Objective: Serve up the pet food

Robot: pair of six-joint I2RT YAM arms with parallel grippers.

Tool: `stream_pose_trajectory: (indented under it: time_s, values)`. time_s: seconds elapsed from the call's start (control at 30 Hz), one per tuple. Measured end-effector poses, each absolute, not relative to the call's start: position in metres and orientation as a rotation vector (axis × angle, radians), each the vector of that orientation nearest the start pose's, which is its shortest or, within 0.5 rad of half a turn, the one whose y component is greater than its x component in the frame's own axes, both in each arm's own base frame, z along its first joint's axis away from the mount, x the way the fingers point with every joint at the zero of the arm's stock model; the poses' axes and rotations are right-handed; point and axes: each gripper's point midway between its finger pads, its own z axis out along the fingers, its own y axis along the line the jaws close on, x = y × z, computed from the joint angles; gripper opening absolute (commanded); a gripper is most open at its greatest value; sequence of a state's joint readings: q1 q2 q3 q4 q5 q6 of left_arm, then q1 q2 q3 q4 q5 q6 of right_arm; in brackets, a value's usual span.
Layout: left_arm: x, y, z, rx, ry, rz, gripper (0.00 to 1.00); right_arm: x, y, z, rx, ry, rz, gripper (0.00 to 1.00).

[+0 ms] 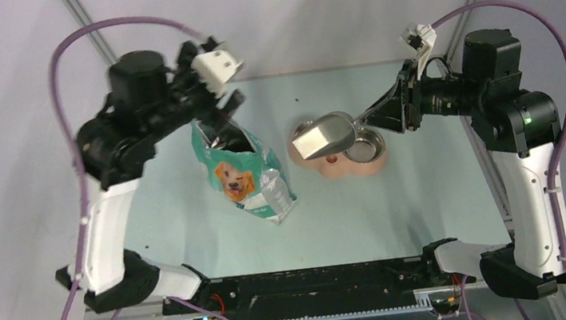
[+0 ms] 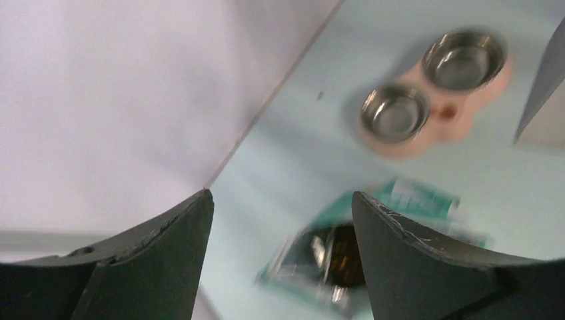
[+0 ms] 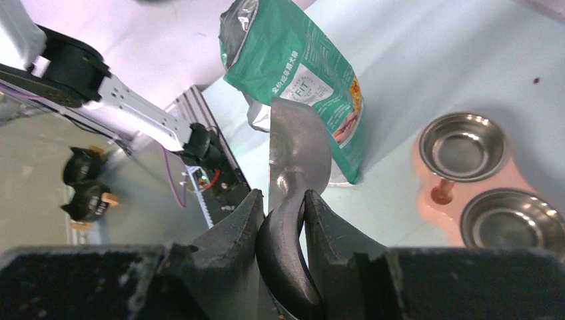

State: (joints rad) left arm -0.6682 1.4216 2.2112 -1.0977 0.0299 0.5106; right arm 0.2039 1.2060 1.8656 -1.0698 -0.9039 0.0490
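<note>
the pet food point(image 2: 335, 255) sits as a loose heap inside the bag point(image 1: 245, 176), with no long axis of its own; the bag's mouth faces up toward my wide-open left gripper point(image 2: 281, 200). my right gripper point(image 3: 285, 201) clamps the scoop point(image 1: 325, 135); digging in may topple the unheld bag and spill kibble.

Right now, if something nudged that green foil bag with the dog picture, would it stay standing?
Probably not. The teal-green foil bag stands upright with its top open, so a high push would likely tip it. Its creased, dented sides suggest floppy foil that buckles when squeezed.
</note>
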Motion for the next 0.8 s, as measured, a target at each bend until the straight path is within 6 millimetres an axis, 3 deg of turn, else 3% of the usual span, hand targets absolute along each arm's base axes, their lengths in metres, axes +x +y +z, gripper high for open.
stream_pose_trajectory:
  time_s: [0.1, 0.2, 0.37, 0.5, 0.67, 0.73, 0.77, 0.8]
  values:
    - [0.261, -0.143, 0.471, 1.098, 1.612, -0.006, 0.85, 0.195, 0.191, 0.452, -0.804, 1.792, 1.013, 0.0]
    - [0.249, -0.118, 0.446, 1.186, 1.685, 0.047, 0.89, 0.197, 0.202, 0.462, -0.855, 1.759, 1.009, 0.0]
    - [0.268, -0.113, 0.408, 1.299, 1.774, 0.067, 0.9, 0.204, 0.221, 0.469, -0.908, 1.736, 1.026, 0.0]
    - [0.306, -0.127, 0.378, 1.402, 1.812, 0.048, 0.87, 0.194, 0.234, 0.465, -0.971, 1.733, 1.054, 0.0]
    - [0.322, -0.142, 0.351, 1.578, 1.791, -0.014, 0.67, 0.176, 0.246, 0.461, -1.07, 1.701, 1.068, 0.0]
    - [0.319, -0.147, 0.346, 1.649, 1.764, -0.049, 0.54, 0.172, 0.247, 0.46, -1.087, 1.697, 1.069, 0.0]
    - [0.318, -0.148, 0.345, 1.672, 1.758, -0.061, 0.39, 0.172, 0.247, 0.46, -1.091, 1.697, 1.065, 0.0]
    - [0.316, -0.149, 0.343, 1.702, 1.749, -0.077, 0.3, 0.172, 0.246, 0.459, -1.094, 1.697, 1.061, 0.0]
